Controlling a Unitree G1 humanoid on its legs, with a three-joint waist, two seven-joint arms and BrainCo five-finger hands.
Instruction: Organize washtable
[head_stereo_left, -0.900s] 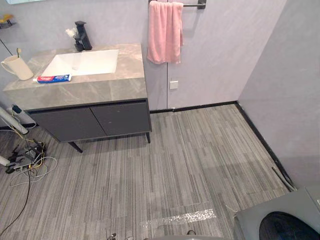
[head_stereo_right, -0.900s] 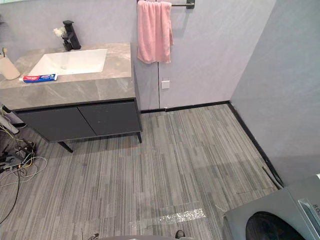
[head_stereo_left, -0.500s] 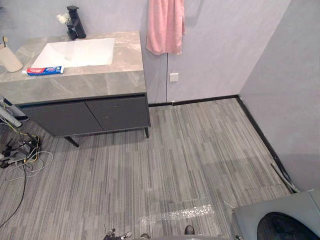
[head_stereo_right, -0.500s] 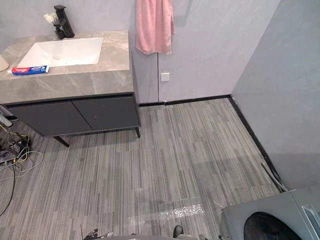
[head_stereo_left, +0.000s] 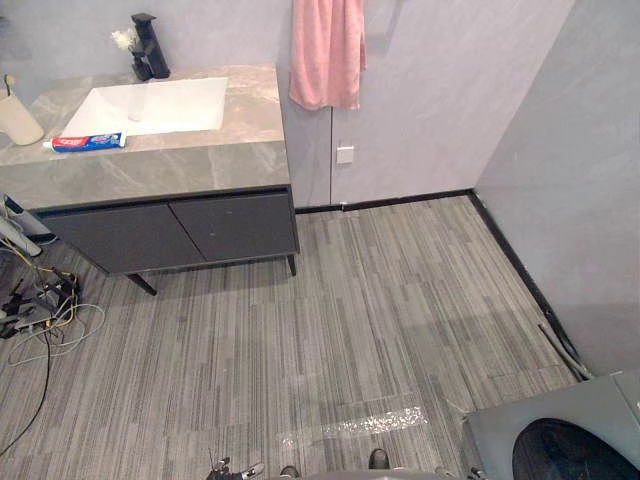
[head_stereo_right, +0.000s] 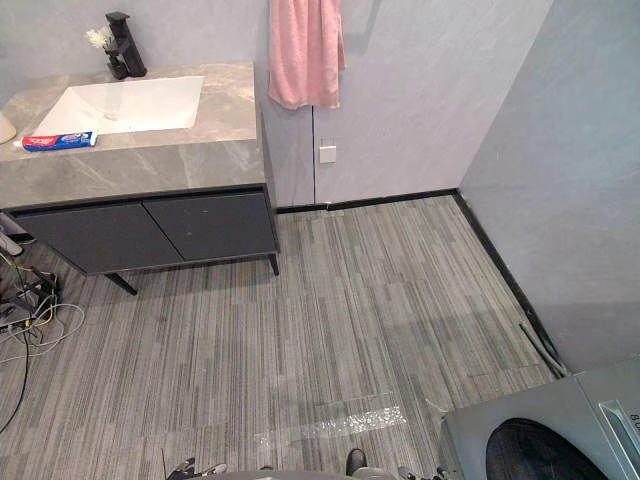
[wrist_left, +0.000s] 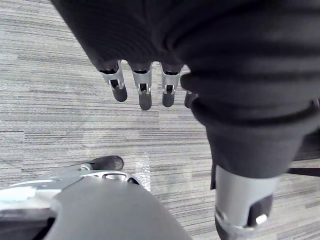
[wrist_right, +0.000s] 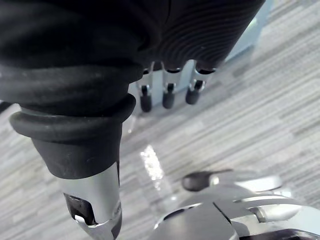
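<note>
At the upper left of the eye views stands the desk (head_stereo_left: 180, 165), a grey stone top over dark cabinet doors (head_stereo_left: 200, 230). A white sink (head_stereo_left: 150, 105) is set into the top, with a black tap (head_stereo_left: 148, 45) at its far edge.

The tube (head_stereo_left: 90, 142) lies flat on the desk just in front of the sink, near the sink's left corner. Its long axis runs across the frame, roughly parallel to the sink's front edge, with the left end slightly lower than the right. Which end carries the cap cannot be told.

A cup (head_stereo_left: 18, 118) stands upright at the left edge of the frame, left of the sink and apart from the tube. A pink towel (head_stereo_left: 327, 55) hangs on the wall at upper centre, right of the desk. A washer (head_stereo_left: 560, 440) occupies the lower right corner.

In the left wrist view the left hand (wrist_left: 144, 95) hangs over the striped floor (wrist_left: 60, 115). Its fingers (wrist_left: 119, 90) are straight, side by side and pointing down, with the thumb (wrist_left: 245, 205) apart. It holds nothing.

In the right wrist view the right hand (wrist_right: 168, 95) shows the same pose above the floor: fingers (wrist_right: 146, 100) straight and unloaded, thumb (wrist_right: 92, 205) set apart.
</note>
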